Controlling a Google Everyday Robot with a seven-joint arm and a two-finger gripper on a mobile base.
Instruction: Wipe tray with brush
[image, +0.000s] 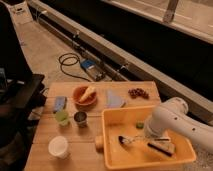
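Tray (108, 137): yellow plastic, rectangular w/ raised rim, is set flat on the desk (75, 137) at its front-right part. Right section of tray is hidden behind the white arm (172, 120). Brush (162, 148): pale block w/ dark bristle strip, is laid on tray floor, right of centre, near front wall, slightly angled. End effector (151, 140) is held low inside tray, just beside brush's left end; contact w/ brush can't be determined.
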